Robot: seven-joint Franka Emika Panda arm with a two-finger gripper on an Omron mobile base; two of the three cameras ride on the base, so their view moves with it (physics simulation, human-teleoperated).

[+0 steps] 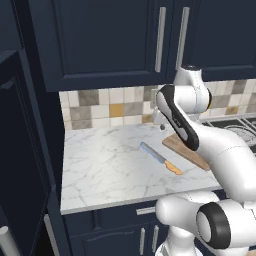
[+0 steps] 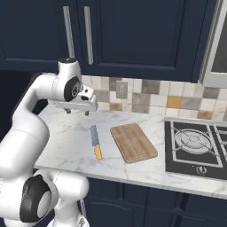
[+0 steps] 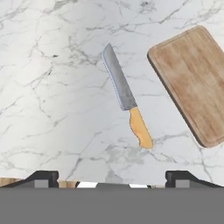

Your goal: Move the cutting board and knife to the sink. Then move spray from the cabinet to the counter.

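From my seat the gripper point(image 2: 76, 111) hangs above the counter point(image 2: 66, 137) with its jaws spread wide and nothing between them; in the hand view the two dark fingertips point(image 3: 41, 178) sit far apart at the bottom, with bare marble in the gap. The hand points straight down, its flat white body level, well short of the tiled backsplash point(image 2: 146, 95). The wrist joint stands upright just over it, and the forearm slopes back down toward the base, so the arm is folded into a high arch over the front of the counter.

Looking along the fingers, I see the knife point(image 3: 126, 101) lying flat on the marble ahead of the gripper, grey-blue blade pointing away from me, orange handle nearer. It is clear of the fingertips. The cutting board point(image 3: 194, 83) lies flat just beside the knife, on the side toward the stove point(image 2: 197, 146), a narrow strip of marble between them. In the right base view the board's long side runs roughly parallel with the knife, and its far end stops short of the stove's edge.

Navy wall cupboards point(image 2: 133, 35) with long silver handles hang above the backsplash.
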